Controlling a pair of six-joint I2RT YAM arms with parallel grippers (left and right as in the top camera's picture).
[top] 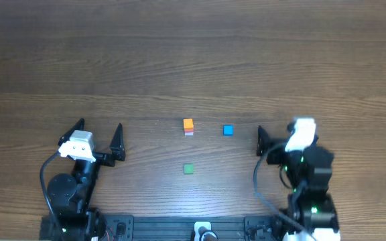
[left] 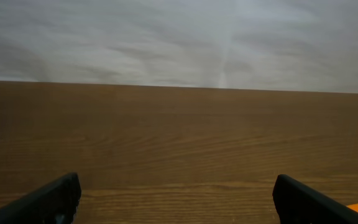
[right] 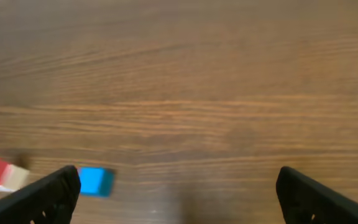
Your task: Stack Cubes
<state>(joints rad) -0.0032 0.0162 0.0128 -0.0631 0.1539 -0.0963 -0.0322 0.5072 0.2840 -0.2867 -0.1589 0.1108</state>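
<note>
My left gripper (top: 100, 127) is at the left side of the dark wooden table (top: 193, 53), well above the surface. Its two fingers are spread wide and nothing is between them.

Toward the middle is the small orange cube (top: 188, 124), with a red cube touching it and a pale, whitish cube (top: 189, 133) next to the red one. I cannot tell for sure if the orange one sits on top of the red one or only beside it. A little nearer to my bases, almost in line with these three, lies the small green cube (top: 188, 169), alone and apart from the others. To the right of the orange cube is the small blue cube (top: 228, 130), also alone, and it lies near my right arm.

My right gripper (right: 178, 180) is at the right side. Its fingers are also far apart and hold nothing, and the blue cube is just outside one of them.

I judge that all these cubes are light and stiff, so they will not bend under pressure. Their faces look smooth, so they could slip or turn if I pinch them on a corner. The best hold, I think, is on two opposite flat sides, about the middle of the height, with my fingers square to the faces. A gentle force should be enough. Because they are so light, a small touch from the side could push a cube away or knock one off another.
</note>
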